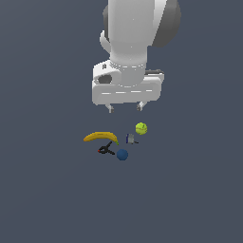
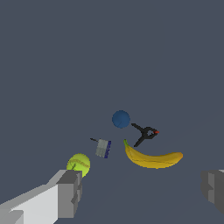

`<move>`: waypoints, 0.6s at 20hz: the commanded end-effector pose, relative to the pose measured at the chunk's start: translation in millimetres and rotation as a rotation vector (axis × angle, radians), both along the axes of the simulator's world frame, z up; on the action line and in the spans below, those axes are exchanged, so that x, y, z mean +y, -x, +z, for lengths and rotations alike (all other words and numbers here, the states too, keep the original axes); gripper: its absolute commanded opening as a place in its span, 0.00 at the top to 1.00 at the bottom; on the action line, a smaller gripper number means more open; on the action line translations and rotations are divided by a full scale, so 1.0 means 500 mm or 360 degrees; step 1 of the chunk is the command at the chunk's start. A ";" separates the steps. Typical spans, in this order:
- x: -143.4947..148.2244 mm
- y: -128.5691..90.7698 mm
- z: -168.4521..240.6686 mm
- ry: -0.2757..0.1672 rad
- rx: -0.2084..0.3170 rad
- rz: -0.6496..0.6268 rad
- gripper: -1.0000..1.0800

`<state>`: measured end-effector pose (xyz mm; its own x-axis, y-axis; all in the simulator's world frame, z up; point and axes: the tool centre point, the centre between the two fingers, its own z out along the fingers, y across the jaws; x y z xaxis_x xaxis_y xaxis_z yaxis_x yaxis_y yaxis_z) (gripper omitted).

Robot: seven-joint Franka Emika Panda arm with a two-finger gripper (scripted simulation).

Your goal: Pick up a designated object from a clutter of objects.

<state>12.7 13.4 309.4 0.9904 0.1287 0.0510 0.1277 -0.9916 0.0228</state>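
Observation:
The designated object, a tiny whitish-grey and dark-blue block [image 1: 131, 139], lies on the floor between the yellow banana [image 1: 100, 137] and the yellow-green ball [image 1: 141, 128]. In the wrist view the block [image 2: 103, 148] sits beside the ball [image 2: 78, 164], the banana [image 2: 152, 158], the black-and-red clamp [image 2: 145, 134] and the blue ball [image 2: 120, 119]. My gripper [image 1: 125, 108] hangs open and empty above the clutter, up and slightly toward the exterior view's left of the block. Its fingers [image 2: 70, 193] stand wide apart in the wrist view.
The clamp [image 1: 106, 150] and blue ball [image 1: 122, 154] lie just in front of the banana and block in the exterior view. All rest on a plain dark grey floor [image 1: 190, 190].

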 end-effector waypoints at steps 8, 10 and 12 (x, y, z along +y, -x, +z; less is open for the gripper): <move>-0.002 0.000 -0.119 0.0087 0.0045 0.0411 0.04; -0.001 0.002 -0.148 0.0103 0.0057 0.0519 0.04; 0.000 0.005 -0.177 0.0115 0.0069 0.0629 0.04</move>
<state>11.4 13.0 231.9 0.8905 0.4549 -0.0044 0.4539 -0.8879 0.0743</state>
